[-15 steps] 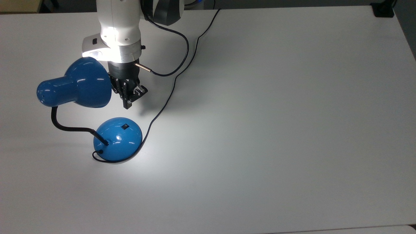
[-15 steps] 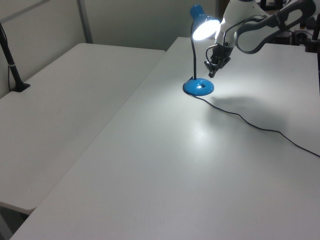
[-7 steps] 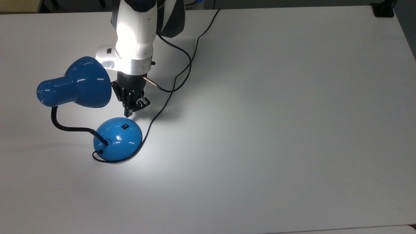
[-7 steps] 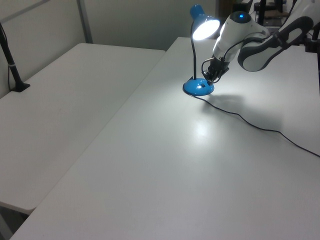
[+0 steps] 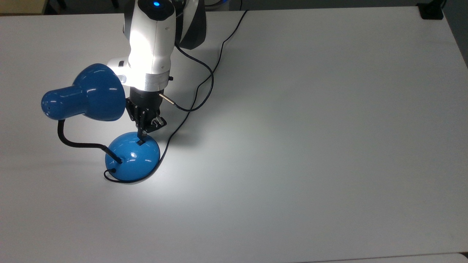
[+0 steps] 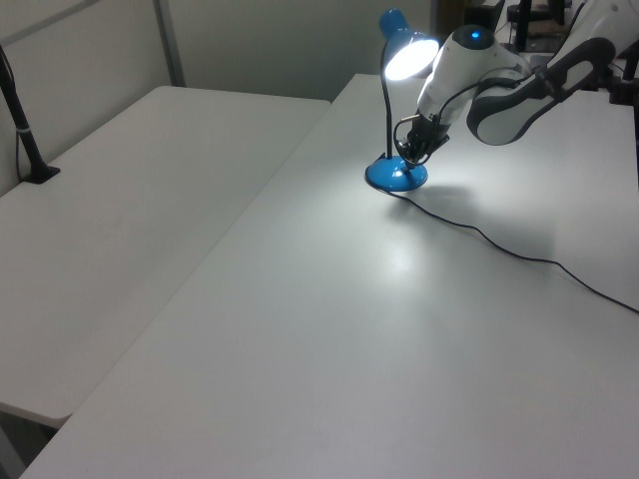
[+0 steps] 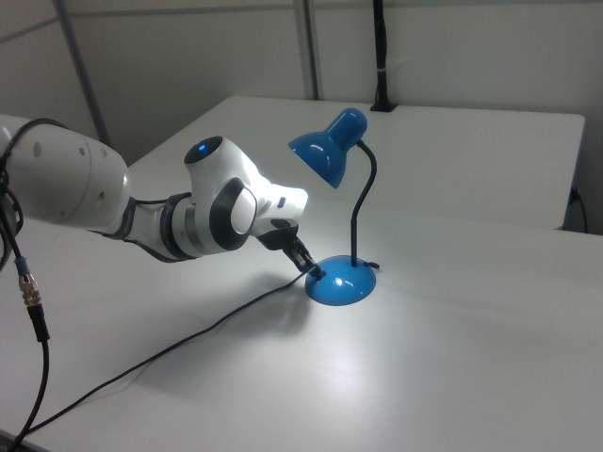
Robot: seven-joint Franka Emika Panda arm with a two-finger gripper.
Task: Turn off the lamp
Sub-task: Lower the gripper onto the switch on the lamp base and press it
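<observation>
One blue desk lamp (image 5: 132, 156) stands on the white table (image 5: 310, 146), toward the top view's left, lit: shade (image 6: 407, 52) glows, bright patch on the tabletop. Black bendy neck (image 5: 75, 140) arcs from the domed base up to the shade. Gripper (image 5: 140, 138) points down, fingers drawn narrow together, tip on the small black switch (image 5: 139, 143) atop the base. Thin black cord (image 5: 182, 122) trails from the base toward the table's far edge. White arm (image 7: 141, 212) reaches in from the right view's left.

Glossy white arm (image 5: 151, 40) with grey joints, blue indicator light (image 5: 156, 4), black wrist cable (image 5: 197, 91), black jaws.
</observation>
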